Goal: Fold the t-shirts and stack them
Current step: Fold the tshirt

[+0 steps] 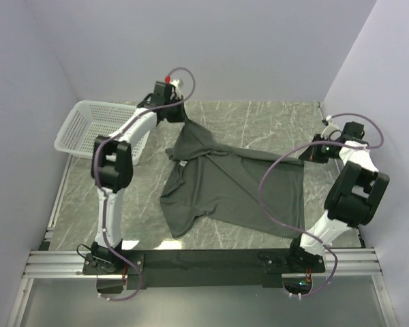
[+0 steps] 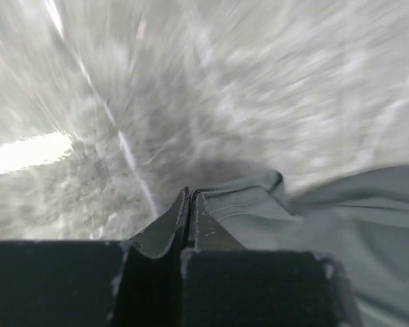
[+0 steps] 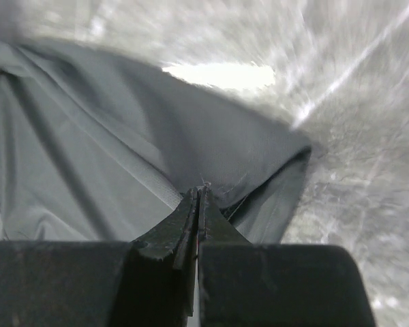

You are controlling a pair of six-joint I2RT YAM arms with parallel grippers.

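Pinching the t-shirt (image 1: pixel 232 194) at two edges, the left gripper (image 2: pixel 189 204) and right gripper (image 3: pixel 200 197) both sit clamped on cloth that spreads between them; each bite looks shallow, so pulling apart too hard could slip a hem free and spoil the fold

I see a grey marble-patterned bench (image 1: pixel 259 119). A dark grey-green t-shirt (image 1: pixel 238 191) lies rumpled across its middle, neck toward the left of the frame, one sleeve spread at lower centre. A white mesh basket (image 1: pixel 82 126) sits at the upper left, apart from it.
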